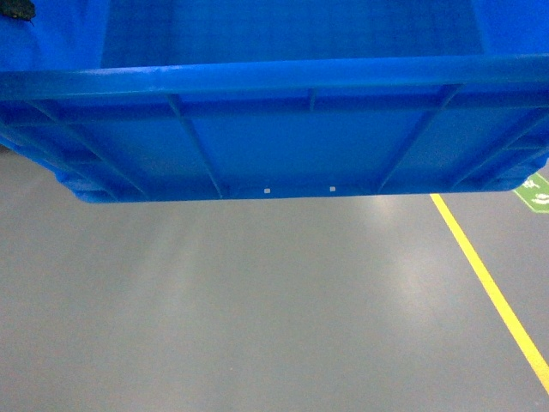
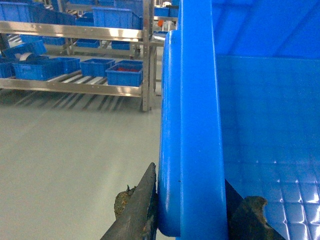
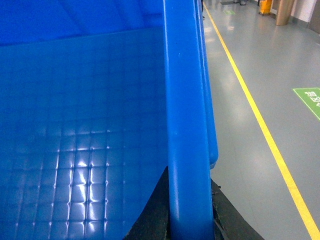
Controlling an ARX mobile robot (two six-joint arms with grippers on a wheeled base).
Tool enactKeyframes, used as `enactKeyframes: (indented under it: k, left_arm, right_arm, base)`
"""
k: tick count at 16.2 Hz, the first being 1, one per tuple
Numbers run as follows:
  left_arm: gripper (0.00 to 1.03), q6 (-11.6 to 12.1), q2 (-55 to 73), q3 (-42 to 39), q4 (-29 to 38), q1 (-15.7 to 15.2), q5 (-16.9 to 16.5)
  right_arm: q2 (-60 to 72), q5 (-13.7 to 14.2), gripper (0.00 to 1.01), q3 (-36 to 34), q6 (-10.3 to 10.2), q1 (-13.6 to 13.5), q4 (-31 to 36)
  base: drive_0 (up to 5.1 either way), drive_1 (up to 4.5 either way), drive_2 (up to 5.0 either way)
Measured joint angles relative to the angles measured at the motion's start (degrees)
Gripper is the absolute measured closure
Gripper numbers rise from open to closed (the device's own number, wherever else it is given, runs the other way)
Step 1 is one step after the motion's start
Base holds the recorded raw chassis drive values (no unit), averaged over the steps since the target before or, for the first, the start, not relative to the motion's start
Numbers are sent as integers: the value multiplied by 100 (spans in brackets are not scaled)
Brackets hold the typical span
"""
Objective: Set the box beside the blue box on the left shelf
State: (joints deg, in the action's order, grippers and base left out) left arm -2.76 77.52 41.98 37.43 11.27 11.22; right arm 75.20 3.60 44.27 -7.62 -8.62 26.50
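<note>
The box (image 1: 283,146), a large bright blue ribbed crate, hangs above the grey floor and fills the top of the head view. My left gripper (image 2: 192,212) is shut on the box's left rim (image 2: 197,125), one dark finger outside and one inside. My right gripper (image 3: 190,215) is shut on the right rim (image 3: 182,100) in the same way. The left wrist view shows a metal roller shelf (image 2: 75,32) far off across the floor, holding several blue boxes (image 2: 123,74). I cannot tell whether any of these is the task's blue box.
Grey floor lies under and ahead of the crate. A yellow line (image 1: 489,283) runs along the floor on the right, also seen as the yellow line (image 3: 260,120) in the right wrist view. A green floor sign (image 1: 533,190) lies beyond it.
</note>
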Motion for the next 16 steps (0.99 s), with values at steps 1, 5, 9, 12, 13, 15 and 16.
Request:
enactKeyframes:
  k: [1,5,9,12,13,15,16]
  left_arm:
    - [83,-4,0,0,9,0,9]
    - [83,-7,0,0,-15,0,17]
    - [83,-2,0,0,-13,0,17]
    - [83,-2,0,0,-2,0,17]
    - [83,-7,0,0,-4,0,20]
    - [83,-2,0,0,-15,0,22]
    - [83,-7,0,0,15,0,15]
  right_arm:
    - [2,-2,93,0,0,0,9]
    - [7,-4,93,0,9,0,2]
    - [7,-2,93,0,2,0,-11]
    - [7,-2,93,0,2,0,2]
    - [7,0,93,0,7,0,0]
    - [7,-4,93,0,2,0,-22]
    - [7,-4,93,0,7,0,13]
  base:
    - [6,438,-426]
    - [8,439,-424]
    - [1,433,-431]
    - [2,435,-431]
    - [-7,427,-440]
    - [-9,424,-443]
    - [-4,429,-437]
